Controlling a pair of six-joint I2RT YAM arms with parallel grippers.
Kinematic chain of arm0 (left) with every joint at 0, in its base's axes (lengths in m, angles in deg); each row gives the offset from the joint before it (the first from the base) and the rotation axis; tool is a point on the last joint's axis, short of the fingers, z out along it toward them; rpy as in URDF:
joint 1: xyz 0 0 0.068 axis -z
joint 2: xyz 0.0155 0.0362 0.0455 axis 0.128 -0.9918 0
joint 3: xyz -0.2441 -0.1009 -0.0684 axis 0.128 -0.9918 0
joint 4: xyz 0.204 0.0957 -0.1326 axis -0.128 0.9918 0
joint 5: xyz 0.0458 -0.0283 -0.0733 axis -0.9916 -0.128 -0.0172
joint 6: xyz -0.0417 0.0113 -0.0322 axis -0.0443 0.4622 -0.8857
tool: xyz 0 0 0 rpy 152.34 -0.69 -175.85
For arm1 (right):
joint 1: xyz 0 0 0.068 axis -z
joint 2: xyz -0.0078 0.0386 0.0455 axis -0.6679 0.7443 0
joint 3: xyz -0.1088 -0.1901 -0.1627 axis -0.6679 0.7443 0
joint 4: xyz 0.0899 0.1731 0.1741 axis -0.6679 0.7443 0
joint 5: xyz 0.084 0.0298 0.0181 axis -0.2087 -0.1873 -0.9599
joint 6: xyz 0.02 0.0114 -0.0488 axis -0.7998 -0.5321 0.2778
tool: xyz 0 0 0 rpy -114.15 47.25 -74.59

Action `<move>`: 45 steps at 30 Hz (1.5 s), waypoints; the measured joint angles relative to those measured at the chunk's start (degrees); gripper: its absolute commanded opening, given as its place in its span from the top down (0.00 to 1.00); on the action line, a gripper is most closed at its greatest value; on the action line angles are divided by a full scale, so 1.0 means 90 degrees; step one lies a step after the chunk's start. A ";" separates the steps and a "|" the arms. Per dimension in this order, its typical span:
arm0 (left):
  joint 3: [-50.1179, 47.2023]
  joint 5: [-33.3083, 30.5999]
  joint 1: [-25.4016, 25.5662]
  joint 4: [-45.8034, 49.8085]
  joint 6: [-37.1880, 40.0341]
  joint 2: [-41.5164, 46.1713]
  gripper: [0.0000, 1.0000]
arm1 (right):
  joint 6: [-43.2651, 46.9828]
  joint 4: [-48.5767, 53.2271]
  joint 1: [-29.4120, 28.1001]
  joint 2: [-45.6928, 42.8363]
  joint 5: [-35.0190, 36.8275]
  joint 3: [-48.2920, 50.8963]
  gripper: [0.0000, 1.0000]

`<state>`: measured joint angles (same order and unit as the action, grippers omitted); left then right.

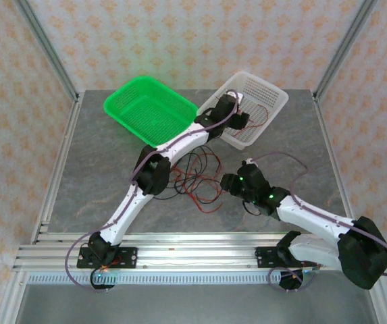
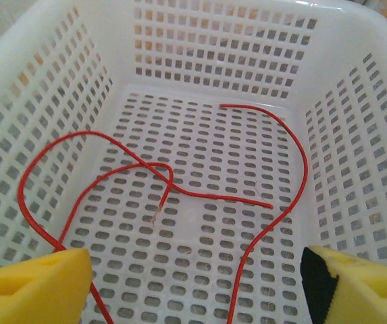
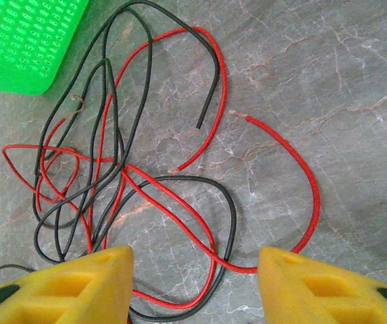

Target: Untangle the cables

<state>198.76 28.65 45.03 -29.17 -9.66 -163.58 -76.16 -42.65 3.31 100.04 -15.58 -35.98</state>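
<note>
Apparently two red cables (image 2: 306, 172) in one white basket (image 2: 213, 40).

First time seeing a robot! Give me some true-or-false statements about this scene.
1. Red wires lie inside the white basket. True.
2. The white basket stands left of the green basket. False: the green basket is the left one.
3. Red and black cables lie tangled on the table. True.
4. The left end effector grips a black cable. False: it is open above the white basket, holding nothing.
5. The right end effector hangs over the green basket. False: it is above the tangled cables.
</note>
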 measured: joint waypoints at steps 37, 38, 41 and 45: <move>-0.4180 -0.1537 0.0347 0.1513 -0.0270 0.6254 0.11 | 0.1044 0.0549 -0.0430 0.3988 0.0119 -0.3468 0.61; -0.4486 -0.1535 0.0347 0.1447 -0.0350 0.6472 0.11 | 0.1095 0.0578 -0.0430 0.4172 0.0165 -0.3653 0.61; -0.5258 -0.1532 0.0347 0.1331 -0.0551 0.6992 0.12 | 0.1251 0.0707 -0.0430 0.4682 0.0313 -0.4155 0.62; -0.6050 -0.1545 0.0347 0.1275 -0.0777 0.7587 0.12 | 0.1421 0.0911 -0.0430 0.5234 0.0568 -0.4687 0.63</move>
<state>144.31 14.75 48.15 -17.69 -16.66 -95.29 -63.38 -34.46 -0.55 147.14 -10.46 -78.17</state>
